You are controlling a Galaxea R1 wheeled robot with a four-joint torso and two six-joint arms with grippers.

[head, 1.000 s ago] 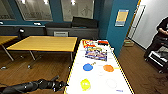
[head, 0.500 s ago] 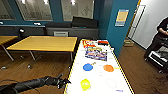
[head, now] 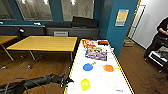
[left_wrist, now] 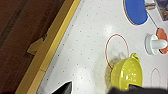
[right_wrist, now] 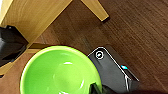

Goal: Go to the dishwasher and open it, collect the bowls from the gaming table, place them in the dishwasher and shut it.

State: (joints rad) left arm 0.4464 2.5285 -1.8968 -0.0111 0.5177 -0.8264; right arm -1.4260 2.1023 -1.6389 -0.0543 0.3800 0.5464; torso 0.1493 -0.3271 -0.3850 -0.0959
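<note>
Risk: left gripper (head: 65,81), fingers spread and empty at the gaming table's (head: 100,86) near-left rim, could knock the yellow bowl (head: 85,84) nearby. Right gripper (right_wrist: 96,88) grips the green bowl's (right_wrist: 60,71) rim; could slip.

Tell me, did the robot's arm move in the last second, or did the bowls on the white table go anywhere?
The left arm stretched forward, bringing the left gripper up to the yellow rim of the gaming table, close to the yellow bowl. Nothing was grabbed or let go. The yellow, blue bowl and orange bowl stayed where they were.
</note>
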